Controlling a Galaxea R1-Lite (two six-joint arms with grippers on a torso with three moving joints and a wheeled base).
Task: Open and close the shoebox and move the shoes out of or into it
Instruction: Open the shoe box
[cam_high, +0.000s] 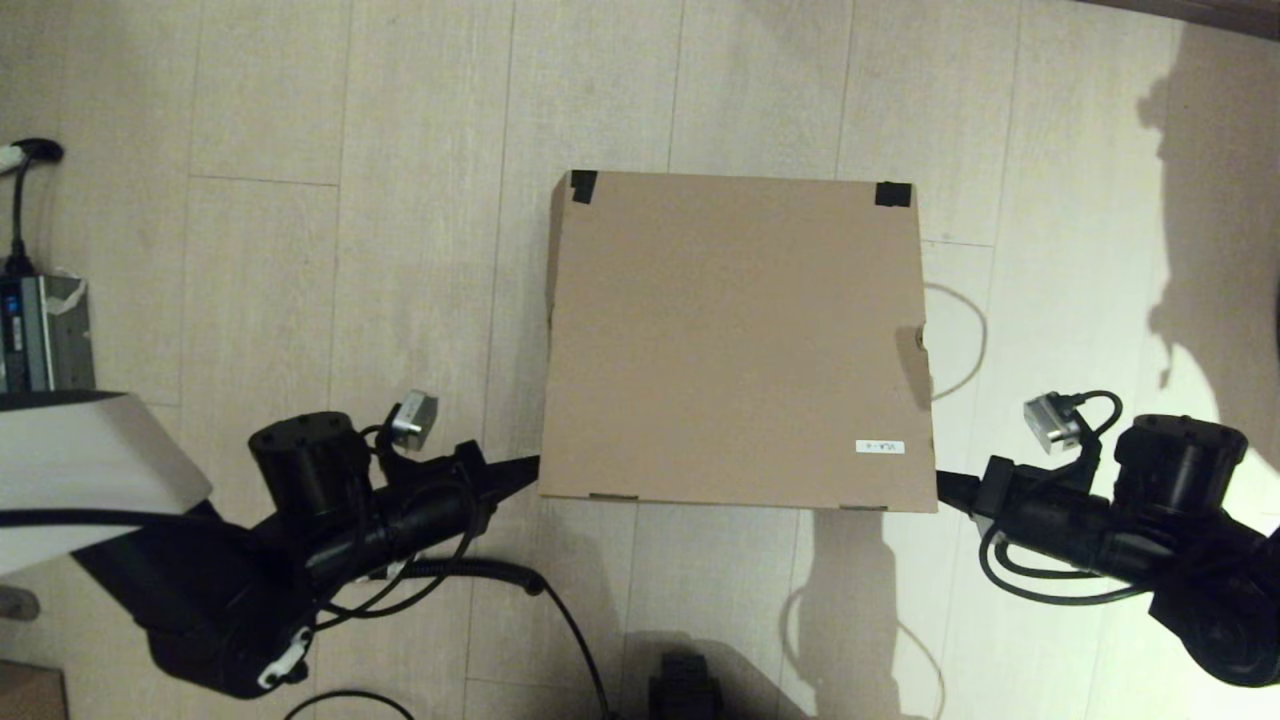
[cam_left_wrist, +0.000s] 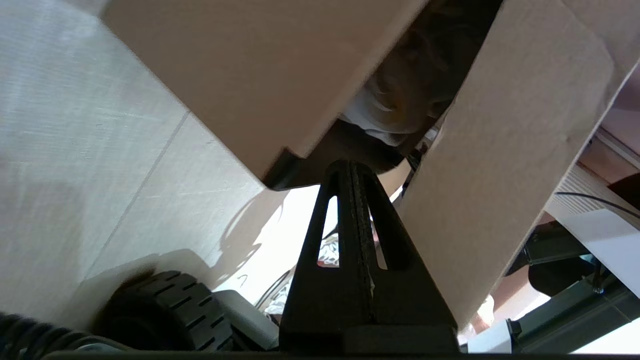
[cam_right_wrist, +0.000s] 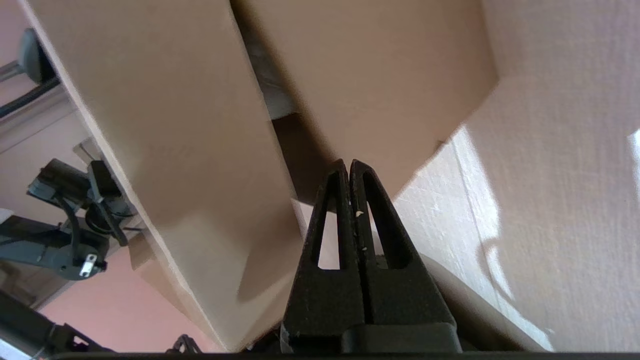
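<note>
The shoebox (cam_high: 735, 335) sits on the pale wood-look floor (cam_high: 300, 250), directly ahead of the robot, with its lid (cam_high: 735, 330) covering the whole top when seen from the head camera. Two dark tape patches (cam_high: 583, 185) mark the far lid corners and a small white label (cam_high: 880, 447) lies near the front right corner. In the left wrist view the lid front is lifted clear of the box wall, and a white shoe (cam_left_wrist: 385, 112) shows in the gap, inside the box.

The left gripper (cam_high: 525, 470) is at the front left corner of the lid, its tip under the lid edge. The right gripper (cam_high: 950, 485) is at the front right corner in the same manner. On both, the fingers are pressed together and clamp nothing; they act as wedges.

Judged step: opening the lid, early stage. The next move likely calls for both tips to rise together and swing the lid back on its far hinge. Uneven lift could twist the lid or slide the box.

A cable (cam_high: 965, 340) lies on the floor beside the box's right side.
</note>
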